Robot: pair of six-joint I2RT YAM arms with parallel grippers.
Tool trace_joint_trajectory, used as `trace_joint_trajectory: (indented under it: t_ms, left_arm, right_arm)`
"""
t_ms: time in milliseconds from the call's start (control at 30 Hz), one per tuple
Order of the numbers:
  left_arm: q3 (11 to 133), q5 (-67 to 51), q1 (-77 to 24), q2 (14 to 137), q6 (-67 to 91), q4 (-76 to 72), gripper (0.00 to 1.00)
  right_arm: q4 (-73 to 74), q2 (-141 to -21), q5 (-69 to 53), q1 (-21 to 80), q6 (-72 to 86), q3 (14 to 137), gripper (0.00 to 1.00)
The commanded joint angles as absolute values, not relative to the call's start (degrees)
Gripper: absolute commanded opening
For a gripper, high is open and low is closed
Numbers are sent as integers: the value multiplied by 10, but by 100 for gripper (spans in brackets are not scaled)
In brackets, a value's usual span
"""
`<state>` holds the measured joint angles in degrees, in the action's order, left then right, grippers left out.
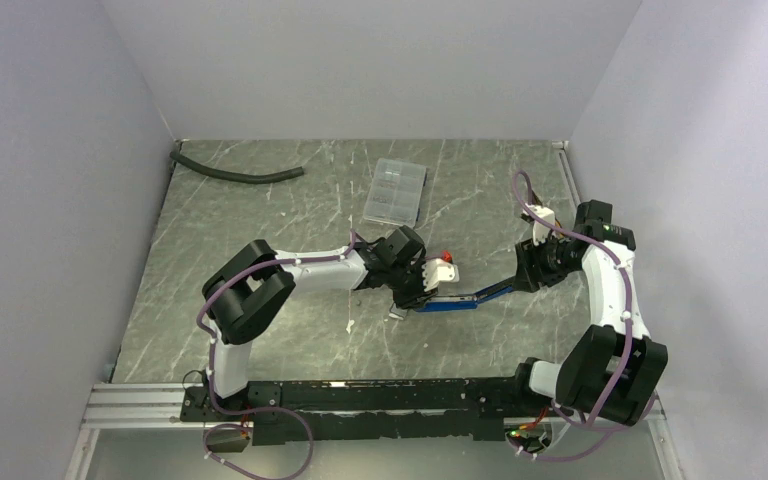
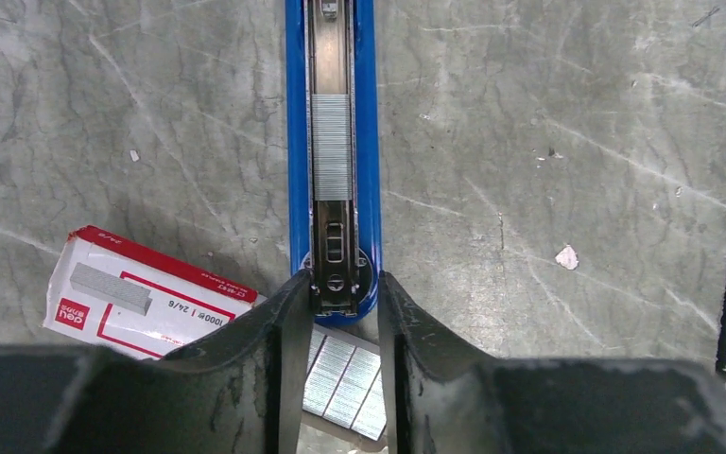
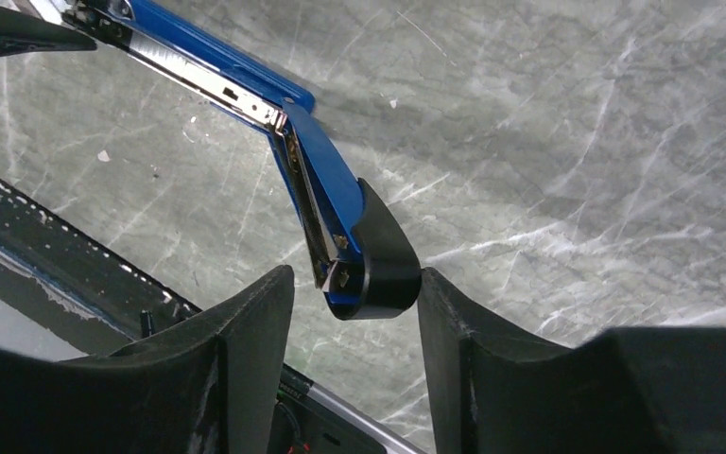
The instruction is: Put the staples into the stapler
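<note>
The blue stapler (image 1: 455,303) lies flat and opened on the table. A silvery strip of staples (image 2: 331,132) sits in its open metal channel. My left gripper (image 2: 340,284) is closing on the stapler's near end (image 2: 367,284), one fingertip at each side. More staple strips (image 2: 345,374) lie under the fingers, beside the white box with the red end (image 2: 142,293). The stapler's lid (image 3: 312,170) slants up to my right gripper (image 3: 354,279), which is open. The lid's black cap (image 3: 383,255) touches the right finger and stands apart from the left one.
A clear compartment case (image 1: 396,192) lies at the back centre. A black hose (image 1: 235,175) lies at the back left. The arms' black mounting rail (image 1: 360,395) runs along the near edge. Grey walls close in three sides.
</note>
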<state>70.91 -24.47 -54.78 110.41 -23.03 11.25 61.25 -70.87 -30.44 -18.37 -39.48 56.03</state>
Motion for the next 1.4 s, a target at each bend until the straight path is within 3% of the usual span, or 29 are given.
trace_joint_trajectory:
  t_ms: [0,433,767,1367]
  left_arm:
    - [707,-237,-555,1106,-229,92,33]
    - [699,-229,-558,1123,-197,77,3]
    - [669,-214,-558,1128,-148,22,3]
    - [639,-188,-558,1116,-179,-22,3]
  right_arm:
    - [639,-720,-353,-186,-417,596,52]
    - [650,-719,-412,-179,-410,612,39]
    - [564,-689,-447,-53,-345,589,38]
    - [525,-692,-481,15,-422,548,37]
